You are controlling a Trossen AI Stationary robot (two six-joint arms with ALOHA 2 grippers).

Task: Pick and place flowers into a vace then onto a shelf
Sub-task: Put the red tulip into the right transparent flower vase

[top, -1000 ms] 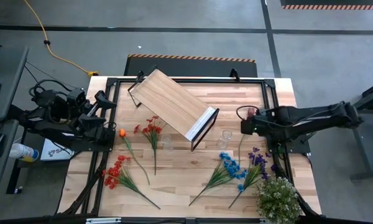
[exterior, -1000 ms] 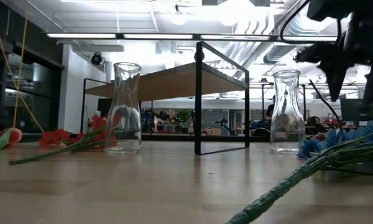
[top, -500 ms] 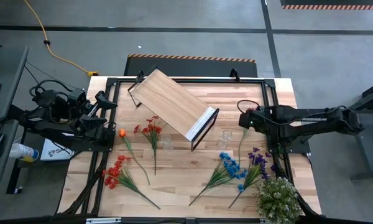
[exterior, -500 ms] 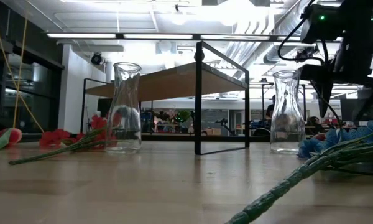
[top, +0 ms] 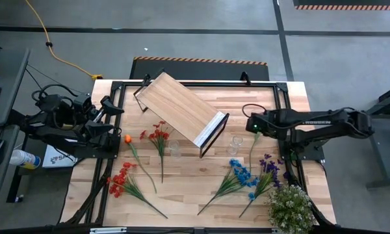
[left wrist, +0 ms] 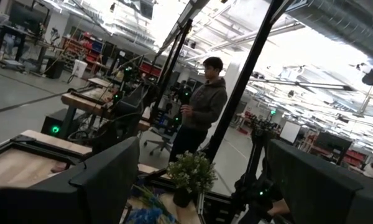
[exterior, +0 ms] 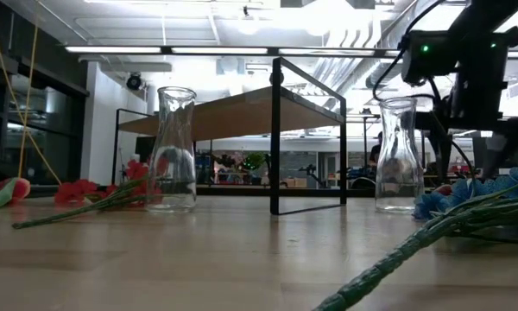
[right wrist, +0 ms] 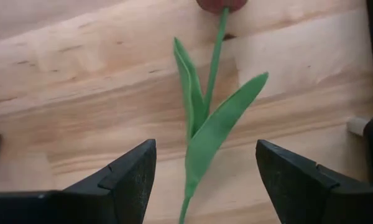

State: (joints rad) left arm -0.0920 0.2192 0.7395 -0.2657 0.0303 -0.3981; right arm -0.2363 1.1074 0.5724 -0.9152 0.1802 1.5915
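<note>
Right gripper: the right gripper point(top: 253, 124) is hanging over the right side of the table point(top: 188, 179), just behind the right glass vase point(top: 235, 142). In the right wrist view its two fingers point(right wrist: 127, 177) are spread wide apart and are holding nothing.
Tulip: a dark red tulip point(right wrist: 212, 124) with a green stem and long leaves is lying flat on the wood, right under the open right gripper. The stem is showing in the gap between the fingers, but they are not touching it.
Left gripper: the left gripper point(top: 110, 107) is waiting at the left edge of the table, well away from the flowers. Its wrist camera is looking out into the room, where a person point(left wrist: 199, 115) is standing. I cannot tell if its fingers are open or closed.
Shelf: the shelf point(top: 179, 110) is sitting slanted at the back middle of the table, with nothing on it.
Vases: the left glass vase point(top: 175, 149) is standing just in front of the shelf, and both vases are empty.
Other flowers: an orange tulip point(top: 133, 151) and red sprays point(top: 159, 143) are lying on the left side. More red ones point(top: 127, 185) are lying near the front left. Blue sprays point(top: 234, 182) and purple sprays point(top: 266, 172) are lying on the right, near a bushy pale plant point(top: 290, 207) at the front right corner.
</note>
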